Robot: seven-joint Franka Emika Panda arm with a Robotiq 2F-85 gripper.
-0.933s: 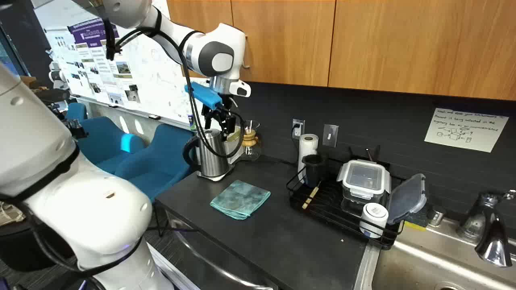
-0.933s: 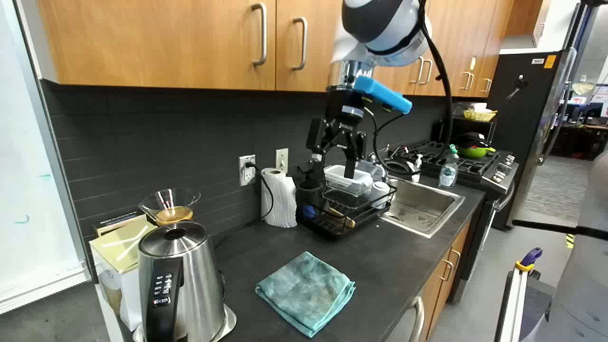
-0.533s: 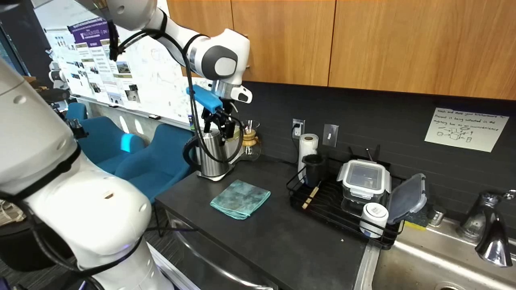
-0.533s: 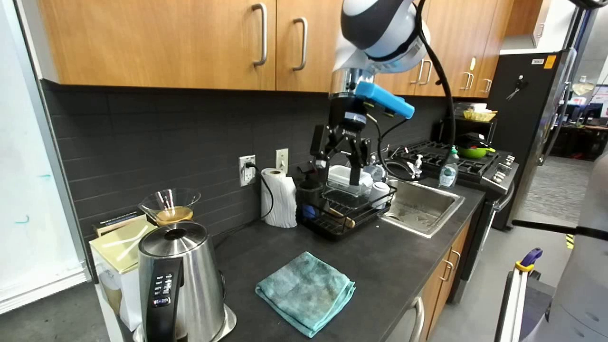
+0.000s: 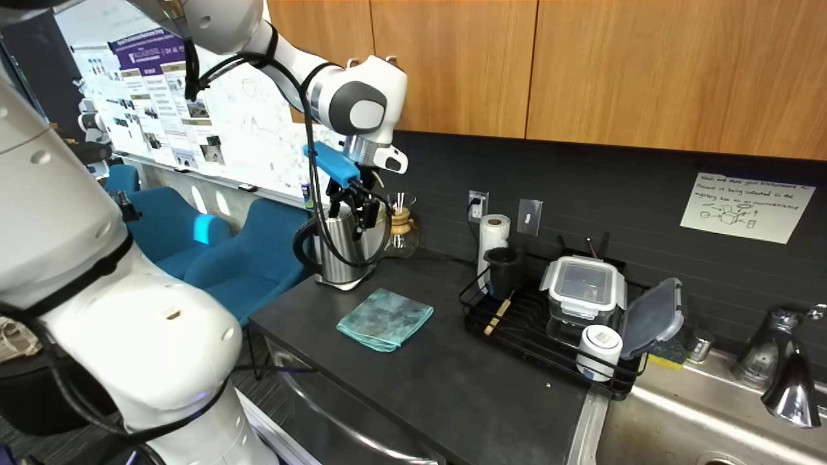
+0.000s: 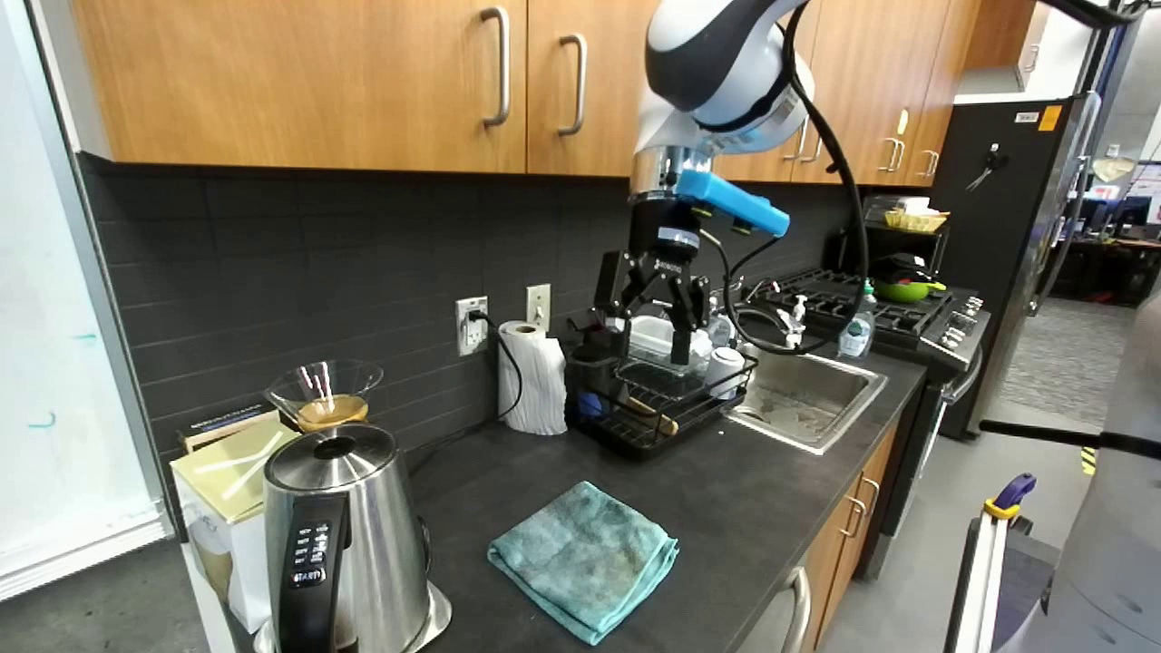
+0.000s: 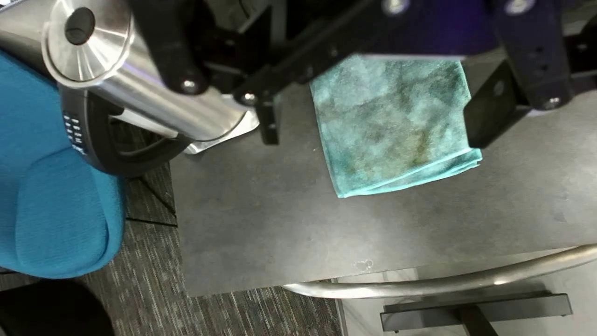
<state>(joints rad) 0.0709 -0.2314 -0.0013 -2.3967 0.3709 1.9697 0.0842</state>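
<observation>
Teal cloth (image 7: 392, 126) lies below empty, wide-spread jaws, back from the counter edge (image 7: 392, 266).

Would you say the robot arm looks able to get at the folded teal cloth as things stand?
Probably yes: the jaws hang open above the counter, and nothing lies on the teal cloth. The kettle stands apart from it, so the way down looks free.

The towel (image 6: 585, 558) looks like matt, napped cloth, the countertop (image 6: 753, 481) smooth and dull, the kettle (image 6: 385, 535) shiny brushed metal with a plastic handle (image 6: 313, 589), the cabinets (image 6: 299, 86) smooth grained wood, the roll (image 6: 535, 385) matt paper, the sink (image 6: 839, 390) glossy metal.
</observation>
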